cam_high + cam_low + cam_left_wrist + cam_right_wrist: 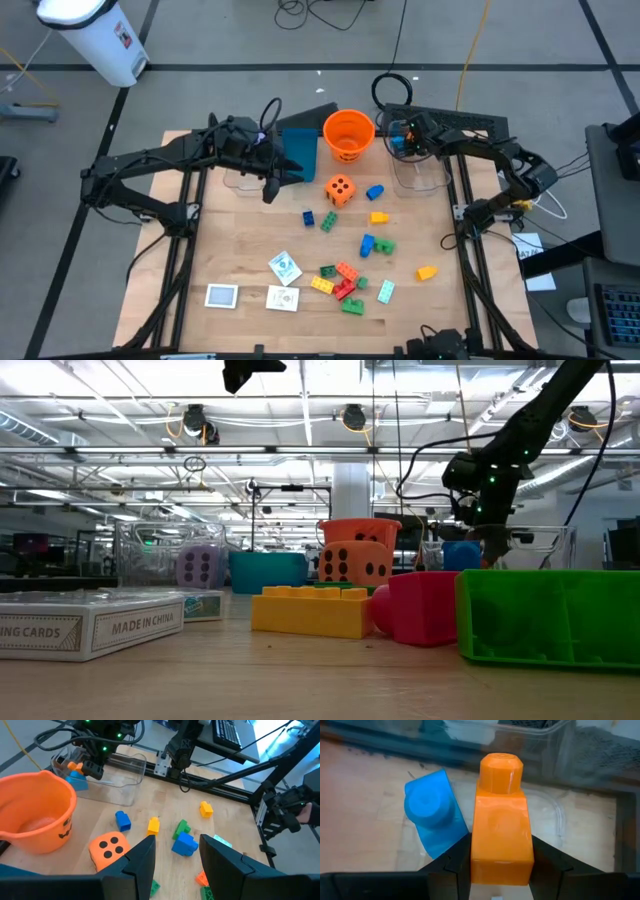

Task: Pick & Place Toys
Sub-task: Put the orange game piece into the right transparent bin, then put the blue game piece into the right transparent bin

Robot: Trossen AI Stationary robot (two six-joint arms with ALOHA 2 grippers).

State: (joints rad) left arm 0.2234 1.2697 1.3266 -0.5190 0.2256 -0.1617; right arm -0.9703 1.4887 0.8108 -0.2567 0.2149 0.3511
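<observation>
Over the clear plastic bin [555, 827], the right gripper [500, 865] clasps a small, light, rigid, slick orange plastic brick [500, 835] by its flat sides, while the left gripper [175, 855] hangs parted and empty.

Bare wood along the table [215, 250] left side; orange bucket [348, 135], orange die [340, 190] and scattered bricks [345, 280] crowd centre and right.

Right gripper [495, 870]: over the bin [420, 175], right of the bucket [349, 135], a brick [500, 825] between its fingers.
Second brick [432, 817]: in the bin, just beside the held one.
Left gripper [175, 865]: left of the die [340, 190], above the table [240, 240].
Cards [284, 268]: well in front of both grippers.
</observation>
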